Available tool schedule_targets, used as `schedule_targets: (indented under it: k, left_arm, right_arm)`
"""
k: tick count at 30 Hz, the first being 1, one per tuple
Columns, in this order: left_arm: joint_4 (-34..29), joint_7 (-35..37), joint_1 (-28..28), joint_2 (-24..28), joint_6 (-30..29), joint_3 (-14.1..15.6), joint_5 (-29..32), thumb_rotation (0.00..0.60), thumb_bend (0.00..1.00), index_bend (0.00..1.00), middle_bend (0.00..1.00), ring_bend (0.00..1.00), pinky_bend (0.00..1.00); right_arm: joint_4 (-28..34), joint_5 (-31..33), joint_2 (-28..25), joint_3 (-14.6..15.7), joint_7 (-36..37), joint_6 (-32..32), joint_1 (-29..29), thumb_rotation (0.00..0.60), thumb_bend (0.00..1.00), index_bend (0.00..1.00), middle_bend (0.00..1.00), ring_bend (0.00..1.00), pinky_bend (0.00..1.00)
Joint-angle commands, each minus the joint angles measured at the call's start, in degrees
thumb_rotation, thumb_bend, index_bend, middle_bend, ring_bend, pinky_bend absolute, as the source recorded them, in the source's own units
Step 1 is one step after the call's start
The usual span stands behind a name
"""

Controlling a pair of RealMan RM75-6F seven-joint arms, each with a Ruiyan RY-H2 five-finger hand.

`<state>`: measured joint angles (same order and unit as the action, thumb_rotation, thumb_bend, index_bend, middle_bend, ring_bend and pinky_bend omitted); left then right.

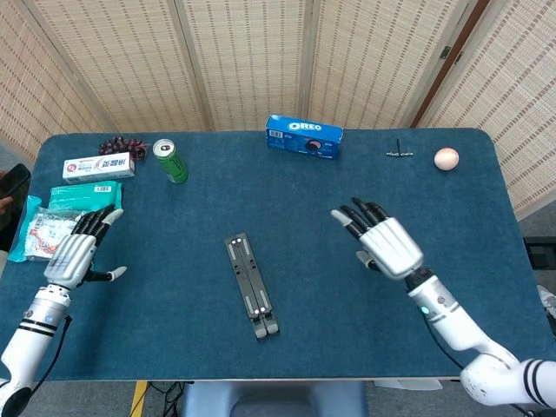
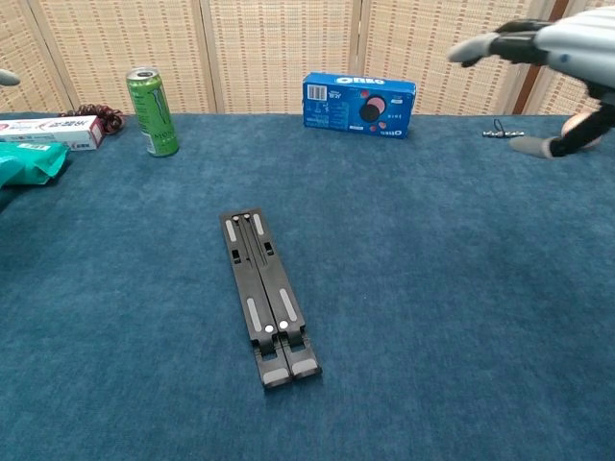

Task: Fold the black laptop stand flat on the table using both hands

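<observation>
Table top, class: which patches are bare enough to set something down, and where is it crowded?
Bare cloth lies between the laptop stand and the Oreo box, and in front of the egg beyond the right robot hand. The left edge is crowded: toothpaste box, green can, snack packets.
</observation>
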<state>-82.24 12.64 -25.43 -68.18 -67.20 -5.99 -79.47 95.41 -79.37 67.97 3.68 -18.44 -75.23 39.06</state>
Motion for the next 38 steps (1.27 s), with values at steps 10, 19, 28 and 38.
schedule_targets:
  k: [10,19,28,38]
  left_arm:
    - [-2.07,-9.10,7.20,2.29,-8.47,2.04,0.97,0.600,0.15,0.00,0.01,0.00,0.03]
    - [-5.86,-11.06,14.54,4.30,-16.83,4.87,-1.06,0.600,0.15,0.00,0.01,0.00,0.03]
    - [-8.48,-11.64,20.16,5.91,-21.44,7.70,-3.37,0.600,0.15,0.00,0.01,0.00,0.02]
    - [-9.54,-11.65,21.07,6.52,-20.97,7.57,-4.72,0.600,0.15,0.00,0.01,0.00,0.02]
  right_arm:
    - [0.17,2.30,-3.98,4.32,0.22,-13.17,-18.90,0.600,0.25,0.00,0.17,0.01,0.18]
    - [-1.94,0.76,-4.23,5.40,5.48,-18.11,-28.13,0.600,0.25,0.00,0.17,0.01,0.18]
    - [-3.52,-2.33,-4.52,5.04,7.22,-18.85,-32.31,0.600,0.25,0.00,0.17,0.01,0.18]
    - [-3.00,-4.97,-4.25,2.91,7.03,-18.88,-34.32,0.600,0.25,0.00,0.17,0.01,0.18]
